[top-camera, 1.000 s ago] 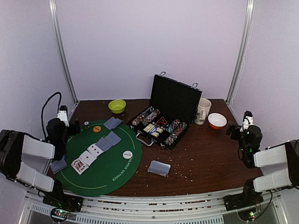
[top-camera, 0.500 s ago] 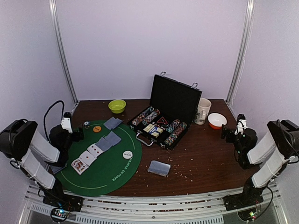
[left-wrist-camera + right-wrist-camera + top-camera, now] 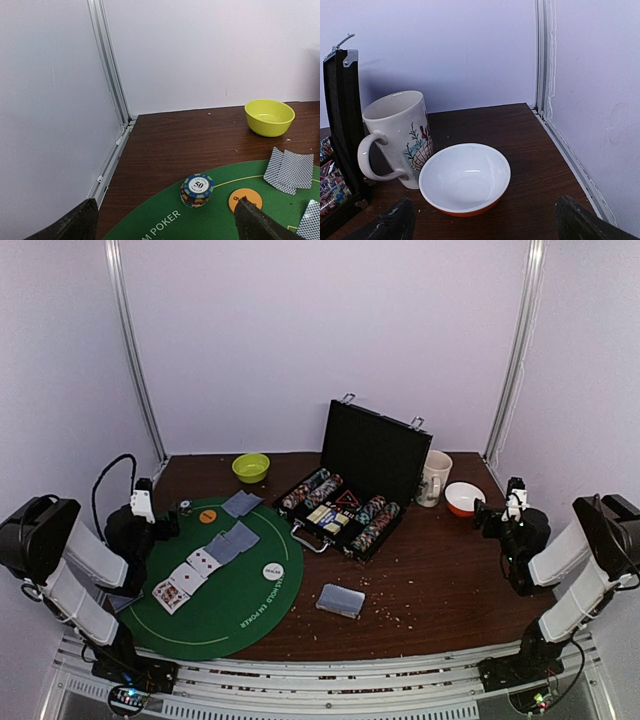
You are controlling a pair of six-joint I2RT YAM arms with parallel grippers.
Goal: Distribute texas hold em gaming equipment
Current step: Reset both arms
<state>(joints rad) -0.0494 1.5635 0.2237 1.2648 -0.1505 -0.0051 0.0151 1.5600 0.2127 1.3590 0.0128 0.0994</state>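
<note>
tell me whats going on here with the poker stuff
A two-armed robot is setting out a poker game. On the green mat lie cards, a white dealer disc and a small chip stack; the chip case stands open beside it. Both claws are open and empty: the left claw faces the chip stack, the right claw faces the mug and the orange bowl.

Enclosure: plain pale lilac walls (image 3: 250,340) far, left and right. Aluminium uprights (image 3: 133,350) stand at both far corners. The surface (image 3: 450,570) is dark brown wood-grain, with crumbs (image 3: 395,612) scattered right of centre. A ribbed metal rail (image 3: 320,685) runs along the near edge. Lighting is even and diffuse.
</note>
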